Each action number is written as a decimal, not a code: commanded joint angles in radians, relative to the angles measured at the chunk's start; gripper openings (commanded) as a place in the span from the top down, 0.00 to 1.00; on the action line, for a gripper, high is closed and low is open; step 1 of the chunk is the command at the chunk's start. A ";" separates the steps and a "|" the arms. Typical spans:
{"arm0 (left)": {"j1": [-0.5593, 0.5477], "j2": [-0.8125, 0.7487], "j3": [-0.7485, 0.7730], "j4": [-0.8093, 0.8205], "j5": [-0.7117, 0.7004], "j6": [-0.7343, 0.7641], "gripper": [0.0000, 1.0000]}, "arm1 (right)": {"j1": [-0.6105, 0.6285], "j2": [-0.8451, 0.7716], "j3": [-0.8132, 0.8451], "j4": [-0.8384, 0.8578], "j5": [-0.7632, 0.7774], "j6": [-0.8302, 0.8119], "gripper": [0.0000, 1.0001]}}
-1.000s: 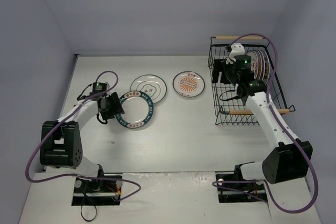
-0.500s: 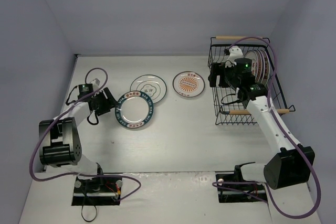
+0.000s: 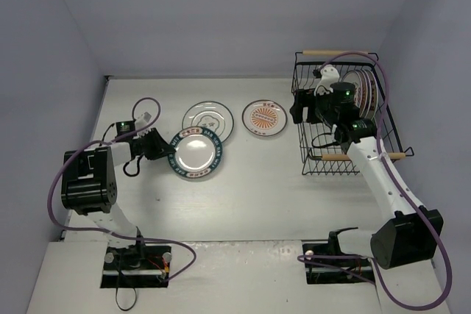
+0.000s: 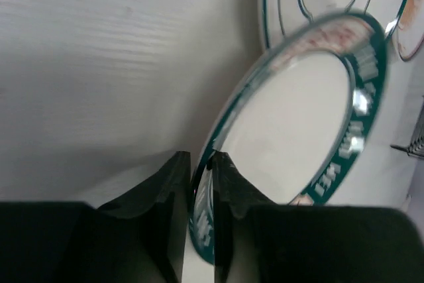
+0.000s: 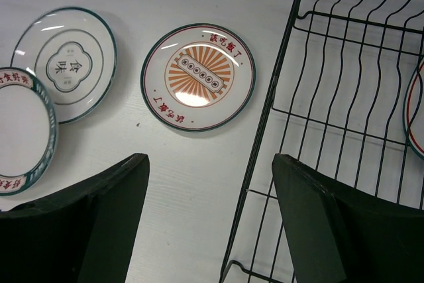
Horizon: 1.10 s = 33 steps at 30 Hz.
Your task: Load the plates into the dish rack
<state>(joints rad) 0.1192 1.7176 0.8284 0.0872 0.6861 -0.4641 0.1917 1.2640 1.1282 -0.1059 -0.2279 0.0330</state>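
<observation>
The left claw (image 3: 163, 149) is clamped on the near-left rim of a small round white plate with a dark teal patterned rim (image 3: 197, 156). In the left wrist view its two black fingers (image 4: 172, 190) pinch that rim between them, and the teal-rimmed plate (image 4: 298, 124) is tilted, its left side raised off the white table (image 3: 257, 189). The plate's far edge reaches the near edge of a round white plate with a thin green line rim and characters in its centre (image 3: 208, 119), which lies flat on the table. Whether the two touch cannot be told.

To the right of that, well apart from it, a round white plate with an orange sunburst centre (image 3: 265, 118) lies flat, near the left wall of the rectangular black wire dish rack with light wooden bar handles (image 3: 331, 169).

The right claw (image 3: 300, 106) hangs over the rack's left wall, spread wide and gripping nothing (image 5: 209, 164). Several patterned plates (image 3: 364, 90) stand upright in the rack's far right part.
</observation>
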 commanded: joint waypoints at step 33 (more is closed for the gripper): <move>-0.073 -0.320 0.146 0.482 0.317 -0.541 1.00 | 0.216 0.290 0.243 0.279 -0.452 0.283 0.23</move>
<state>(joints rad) 0.0750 1.4548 0.8928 0.4072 0.9421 -0.9363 0.3840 1.5444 1.3075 0.0273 -0.5758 0.2398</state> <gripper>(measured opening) 0.080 0.764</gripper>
